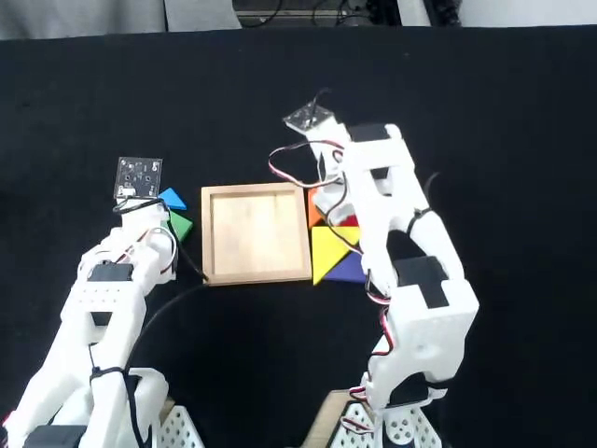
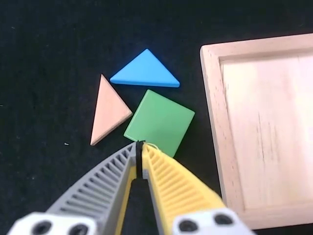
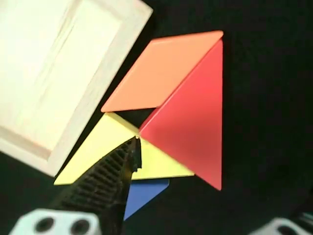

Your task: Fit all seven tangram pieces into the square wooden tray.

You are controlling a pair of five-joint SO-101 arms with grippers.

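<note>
Tray lies bare in the middle of the table, with 0 of 7 pieces inside. Left gripper, jaws pressed together, hovers at an edge of the green square, which lies with the blue triangle and peach triangle just left of the tray. Right gripper hangs over the yellow triangle, which touches the red triangle just right of the tray; it is spread wide. Closed jaws would likely shove the green square rather than grip it, and lifting the yellow triangle may drag its tight neighbours.
</note>
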